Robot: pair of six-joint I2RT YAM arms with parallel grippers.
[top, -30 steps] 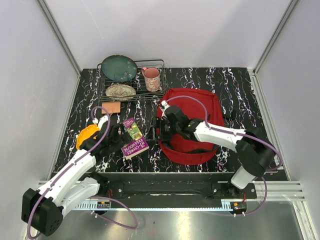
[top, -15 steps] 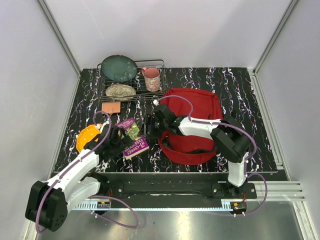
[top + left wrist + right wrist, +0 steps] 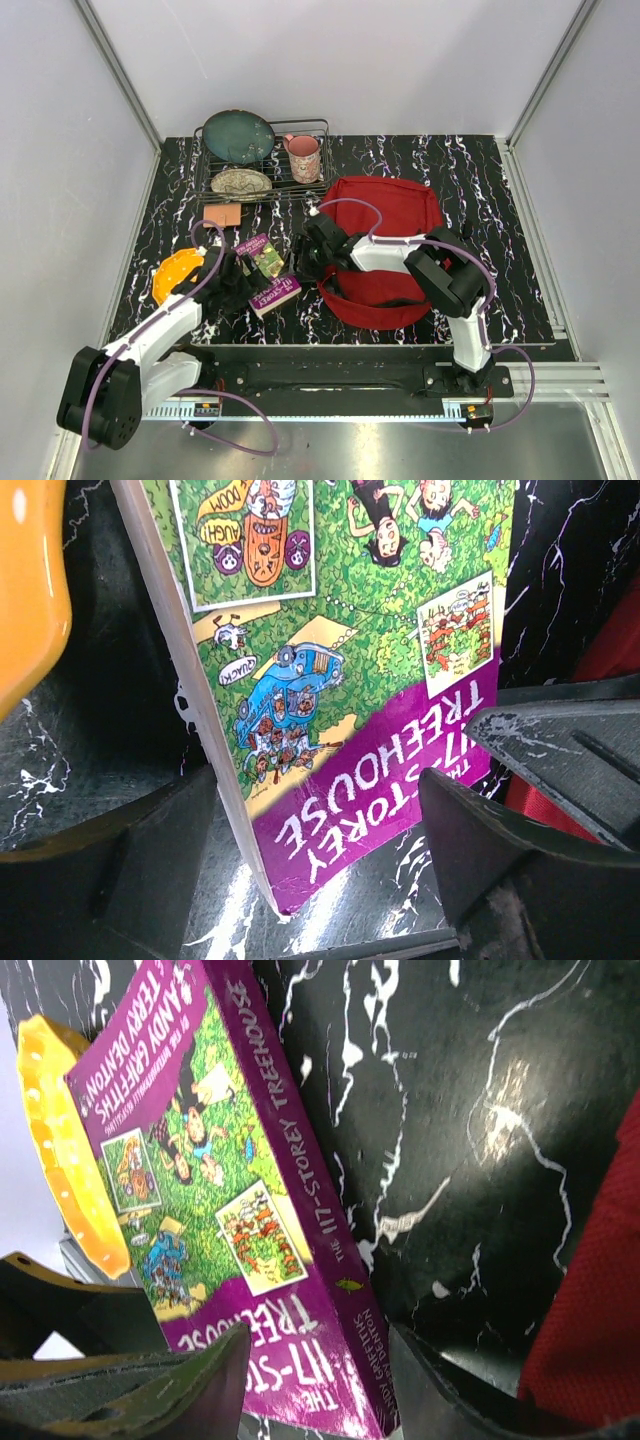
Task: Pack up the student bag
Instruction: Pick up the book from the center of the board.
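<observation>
**Item 1: student bag** [image 3: 390, 205], large dark-red fabric backpack. Lies flat on black white-veined counter [image 3: 480, 180], right of ctr. Mouth appears to gape toward 6 o'clock, prob. so goods can go in from the arms' side. Interior partly hidden by right arm; no contents seen.

**Item 2: purple-and-green paperback book w/ cartoon cover** [image 3: 270, 280]. Just at 9 o'clock of bag. Flat or tipped up: can't tell.

**Item 3: left pincer** [image 3: 318, 780]. At book's 8 o'clock end, jaws wide apart, one either side of a corner. No clamp evident.

**Item 4: right pincer** [image 3: 318, 1335]. Reaches over from bag side to book's 2 o'clock end. Jaws astride the spine end, close to cover and spine; pressing or not, can't tell.

**Step, as judged:** getting the book in hand for the bag. Pincers at opposite ends prob. so one steadies while the other takes hold. Packing looks barely begun.

**Item 5: sundries**
- Yellow rounded plastic piece [image 3: 172, 275], at 9 o'clock of book, beside left pincer.
- Orange square pad [image 3: 222, 215], at 11 o'clock of book.
- Wire dish rack [image 3: 322, 140], at 12 o'clock of book, holding teal plate [image 3: 238, 136], pink mug [image 3: 303, 157] and patterned bowl [image 3: 240, 182]. Prob. not school goods.
</observation>
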